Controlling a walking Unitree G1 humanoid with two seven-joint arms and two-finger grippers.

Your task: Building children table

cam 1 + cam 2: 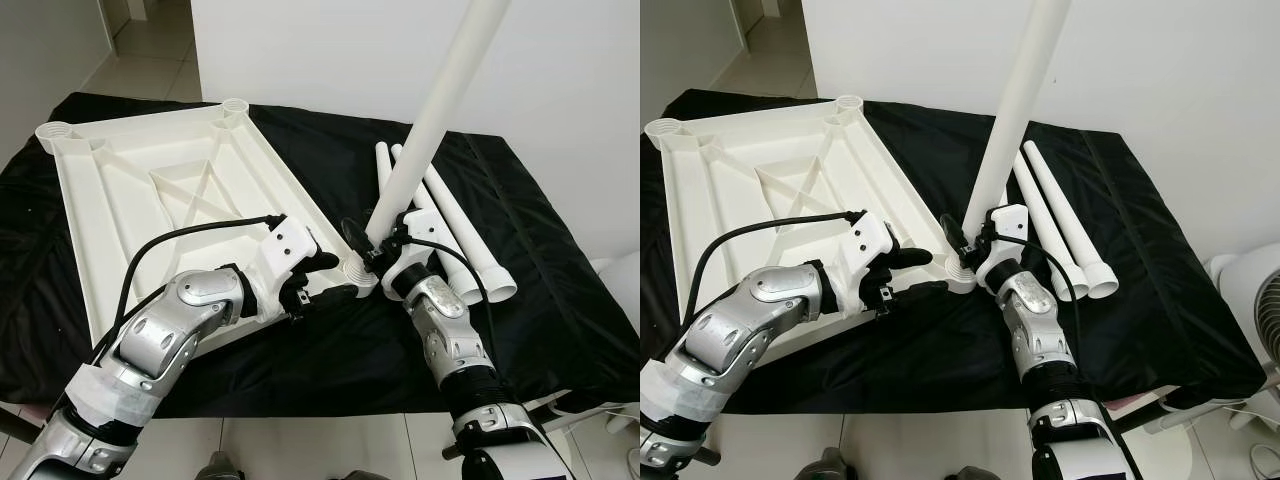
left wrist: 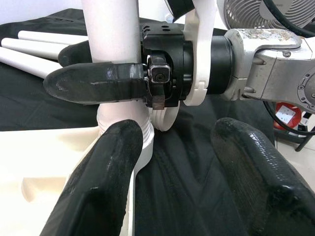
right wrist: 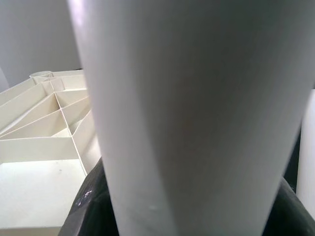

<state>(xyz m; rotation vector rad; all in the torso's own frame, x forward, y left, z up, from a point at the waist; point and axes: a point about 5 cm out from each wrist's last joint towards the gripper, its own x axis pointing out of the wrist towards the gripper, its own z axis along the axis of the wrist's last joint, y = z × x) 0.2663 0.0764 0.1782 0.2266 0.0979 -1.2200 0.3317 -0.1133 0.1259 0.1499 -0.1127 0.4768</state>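
Left wrist view is showing the right gripper [image 2: 106, 69] clamping the table leg [image 1: 440, 110] at the tabletop [image 1: 150, 200] corner socket; the left gripper [image 1: 325, 275] is gaping, empty. Tilting could be cross-threading it.

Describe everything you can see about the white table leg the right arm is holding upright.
The table leg is a long, smooth white tube, plastic by its look, slightly tapered, standing nearly upright and leaning a little toward the robot's right. Its flared lower end sits at the corner socket of the upturned white tabletop. The right claw is shut around it just above the socket. Its top runs out of the picture.
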